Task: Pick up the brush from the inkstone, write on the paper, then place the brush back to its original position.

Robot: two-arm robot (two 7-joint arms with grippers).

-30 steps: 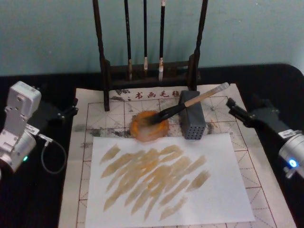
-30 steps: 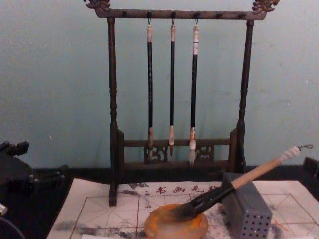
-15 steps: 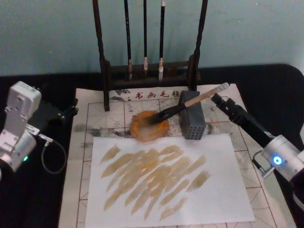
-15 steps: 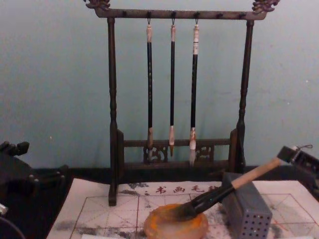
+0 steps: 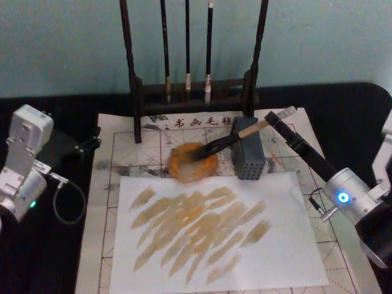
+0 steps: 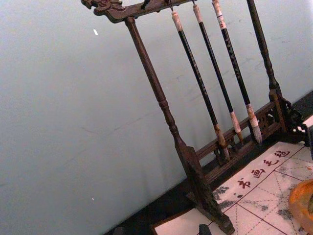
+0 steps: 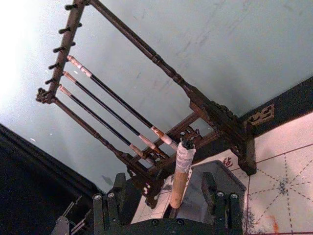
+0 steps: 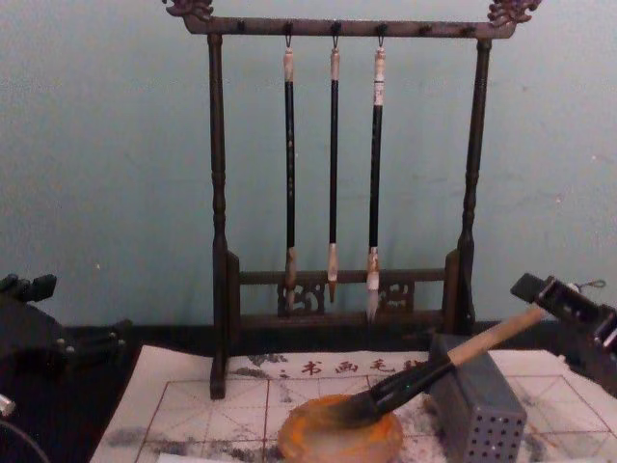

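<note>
The brush (image 5: 236, 137) lies tilted, its dark bristles in the orange-brown inkstone (image 5: 184, 170) and its tan handle (image 8: 487, 339) propped on a grey perforated block (image 5: 248, 158). My right gripper (image 5: 274, 120) is at the handle's white end. In the right wrist view its fingers (image 7: 210, 188) stand apart on either side of the handle (image 7: 179, 183) without touching it, so it is open. The paper (image 5: 321, 211), off-white with a red grid, lies under all this. My left gripper (image 5: 82, 147) is parked off the paper's left edge.
A white sheet (image 5: 269, 257) with tan brush strokes covers the near half of the grid paper. A dark wooden rack (image 8: 217, 222) with three thin hanging brushes (image 8: 333, 164) stands behind the inkstone (image 8: 337, 436). Black table surface lies on both sides.
My right arm has swung in from the right edge to the brush. Its fingers now straddle the handle's white end. Brush, inkstone and left arm have not moved.
</note>
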